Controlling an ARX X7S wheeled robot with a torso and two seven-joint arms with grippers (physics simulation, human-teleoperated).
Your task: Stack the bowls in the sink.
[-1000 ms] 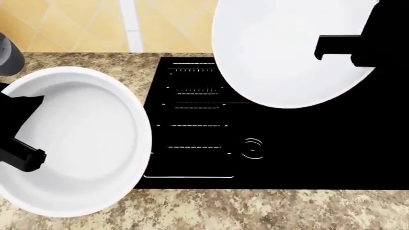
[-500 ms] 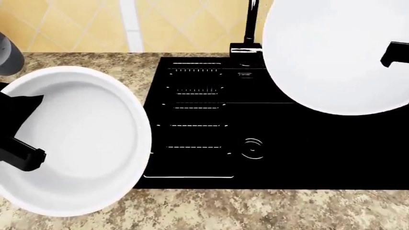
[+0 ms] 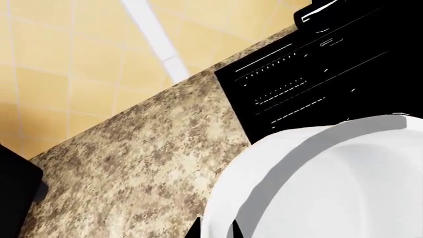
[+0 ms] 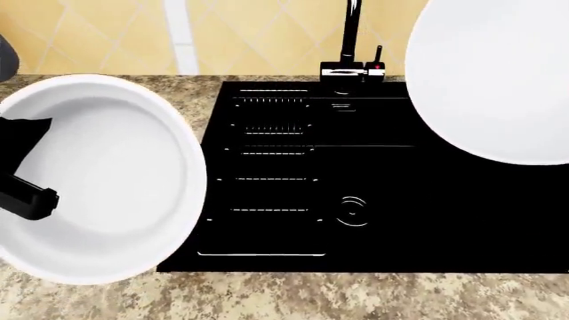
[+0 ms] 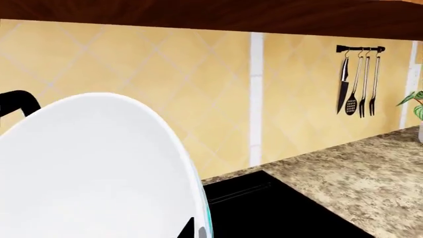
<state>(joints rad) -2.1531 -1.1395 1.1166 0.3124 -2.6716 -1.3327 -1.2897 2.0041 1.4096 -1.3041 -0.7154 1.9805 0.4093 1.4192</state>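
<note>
The plain white bowl [image 4: 98, 177] hangs over the counter left of the black sink [image 4: 427, 200]. My left gripper [image 4: 31, 197] is shut on its left rim, one finger inside. In the left wrist view the two fingertips straddle the rim of this bowl [image 3: 317, 183], with the gripper [image 3: 213, 232] at the frame's edge. The second white bowl [image 4: 498, 73] is tilted and held high over the sink's right back part. The right wrist view shows teal on this bowl's [image 5: 92, 168] outer edge, and my right gripper [image 5: 195, 230] is shut on its rim. The right gripper is outside the head view.
A tall black tap [image 4: 352, 37] stands behind the sink, and a round drain [image 4: 353, 209] lies in the basin. Speckled granite counter [image 4: 284, 297] surrounds the sink. A rack of knives and utensils [image 5: 360, 79] hangs on the yellow tiled wall, and a wooden cabinet [image 5: 211, 15] is overhead.
The right bowl has moved right and up, uncovering the tap, and the right gripper has left the head view. The left bowl has risen slightly.
</note>
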